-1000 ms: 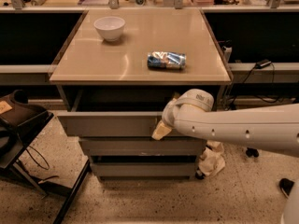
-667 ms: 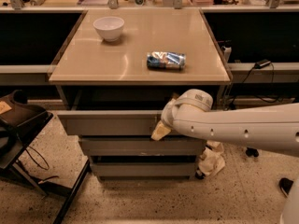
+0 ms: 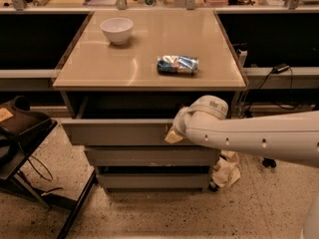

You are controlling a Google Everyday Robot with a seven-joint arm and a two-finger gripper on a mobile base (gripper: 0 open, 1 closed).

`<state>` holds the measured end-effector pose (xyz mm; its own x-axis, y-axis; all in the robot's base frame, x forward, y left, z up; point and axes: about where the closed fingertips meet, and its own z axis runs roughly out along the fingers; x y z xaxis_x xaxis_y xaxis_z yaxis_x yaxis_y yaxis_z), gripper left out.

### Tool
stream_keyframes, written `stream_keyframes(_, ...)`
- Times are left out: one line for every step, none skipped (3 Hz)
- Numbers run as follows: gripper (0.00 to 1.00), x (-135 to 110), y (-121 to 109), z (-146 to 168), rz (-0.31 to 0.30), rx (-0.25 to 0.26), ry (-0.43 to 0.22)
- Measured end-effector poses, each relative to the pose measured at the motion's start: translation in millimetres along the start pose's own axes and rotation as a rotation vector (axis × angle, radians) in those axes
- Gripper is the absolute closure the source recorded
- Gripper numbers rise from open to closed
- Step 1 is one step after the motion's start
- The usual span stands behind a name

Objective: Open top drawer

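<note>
"Since the top drawer point(image 3: 119, 132) has no handle, where does the unit take hold?" asks the operator.

"At the upper lip of the front panel," the tech replies. "Ref. camera view: the drawer sits directly under the tabletop point(image 3: 199, 34), above 2 shorter drawer fronts point(image 3: 149, 156). It stands part-way out, w/ a dark gap showing behind its front. The gripper point(image 3: 173, 135) is at that lip, right of centre, touching the panel. The arm point(image 3: 259, 136) reaches in from the right. The gripper is about half open and closing on the lip."

"Handling spec?" the operator asks.

"Est. only," says the tech. "Panel looks rigid and flat, prob. metal or laminate: no flex, not fragile. It is smooth, so pressure on the bare face would likely slip. Hooking over the lip looks like the 1 positive hold. Contents are not visible from this angle, so load is unknown. Runner friction, not weight, is the likely main resistance. The hold is off-centre, so a skewed pull may rack the drawer in its runners. Rec.: pull straight out, perpendicular to the front. Some travel looks left. Bowl point(image 3: 117, 30) and can point(image 3: 177, 64) on the tabletop are well apart from the gripper and need no action."
</note>
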<state>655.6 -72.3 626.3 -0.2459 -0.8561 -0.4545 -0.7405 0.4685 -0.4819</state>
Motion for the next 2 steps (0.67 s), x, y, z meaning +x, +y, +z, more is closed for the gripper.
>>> stream_keyframes(0.64,0.0,0.0,0.0,0.000,0.000,0.000)
stream_keyframes(0.87,0.0,0.0,0.0,0.000,0.000,0.000)
